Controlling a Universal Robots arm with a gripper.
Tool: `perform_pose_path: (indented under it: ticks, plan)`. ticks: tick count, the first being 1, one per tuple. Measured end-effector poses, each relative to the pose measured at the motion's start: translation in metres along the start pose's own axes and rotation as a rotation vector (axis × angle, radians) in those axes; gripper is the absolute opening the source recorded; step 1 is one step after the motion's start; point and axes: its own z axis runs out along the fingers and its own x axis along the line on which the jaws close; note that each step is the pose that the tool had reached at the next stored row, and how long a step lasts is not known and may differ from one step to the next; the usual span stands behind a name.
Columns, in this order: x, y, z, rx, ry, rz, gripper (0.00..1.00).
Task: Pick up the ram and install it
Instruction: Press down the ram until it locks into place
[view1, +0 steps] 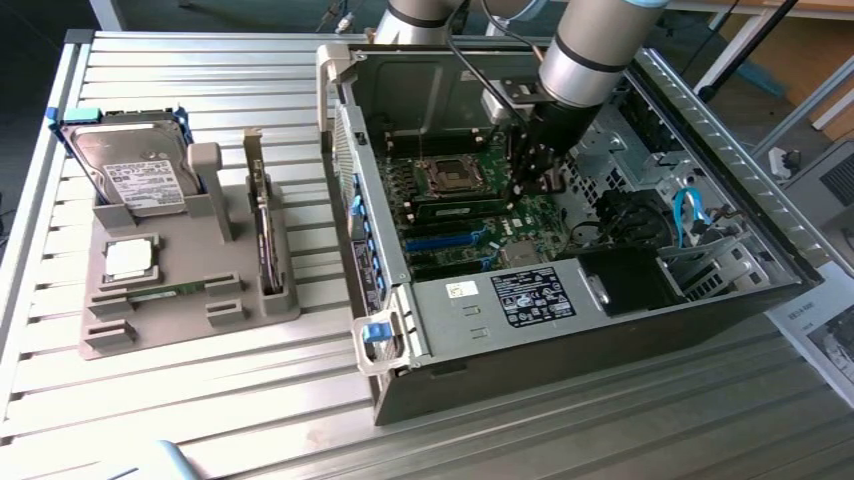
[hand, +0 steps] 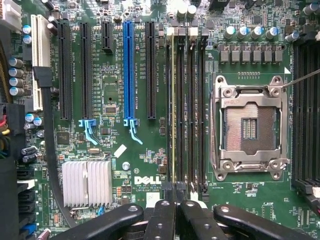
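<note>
The ram (hand: 173, 110) shows edge-on as a thin yellow-green line standing along the memory slot farthest from the empty CPU socket (hand: 249, 129). My gripper (hand: 177, 212) is shut, its black fingers (hand: 160, 220) pressed together just past one end of that slot. Whether the fingertips touch the ram cannot be told. In the exterior view the gripper (view1: 534, 182) reaches down inside the open computer case (view1: 400, 330), over the motherboard (view1: 461, 215) beside the CPU socket (view1: 449, 177).
A grey tray (view1: 107, 335) at the exterior view's left holds a silver hard drive (view1: 134, 175), a square processor chip (view1: 130, 258), an upright card (view1: 267, 245) and a thin green strip (view1: 167, 292). Case walls, cables (view1: 687, 215) and a heatsink (hand: 86, 182) surround the gripper.
</note>
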Motion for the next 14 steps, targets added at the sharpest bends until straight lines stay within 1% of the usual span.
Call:
perform_pose_path:
  ticks: [6,10,11,14]
  plan:
    - [0.0,0.0001,-0.008,0.0,0.0001,0.0,0.1]
    - [0.0,0.0004,-0.0087,0.0,0.0,0.0,0.1]
    - [0.0,0.0014,-0.0087,0.0,0.0001,0.0,0.1]
    - [0.0001,0.0095,-0.0085,0.0,0.0,0.0,0.1]
